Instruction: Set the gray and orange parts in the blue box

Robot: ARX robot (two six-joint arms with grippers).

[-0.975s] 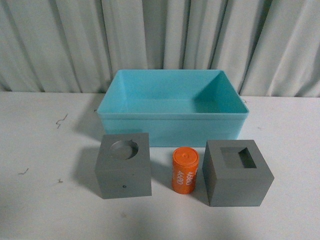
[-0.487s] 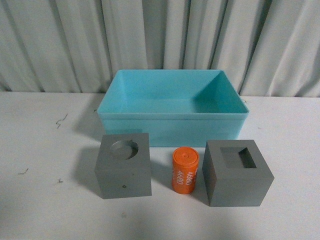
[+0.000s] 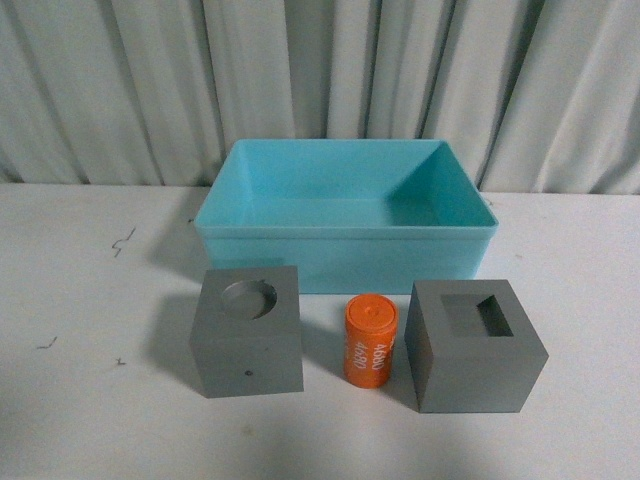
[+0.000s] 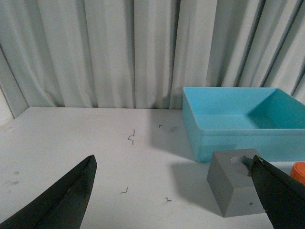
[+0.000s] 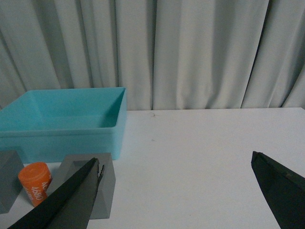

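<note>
While the can (image 3: 370, 340) stands between left cube (image 3: 248, 350) and right cube (image 3: 478, 365), the box (image 3: 345, 258) sits behind;
left gripper (image 4: 174, 157) spread wide; right gripper (image 5: 175, 156) too.

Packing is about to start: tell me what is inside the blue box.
Nothing shows inside the blue box: only its bare floor and walls. Its near wall hides the floor strip behind it. The round-recess cube, orange cylinder and rectangular-recess cube stand outside, in front.

All three views face the blue box (image 3: 345, 262) (wrists lower, flanking).
</note>
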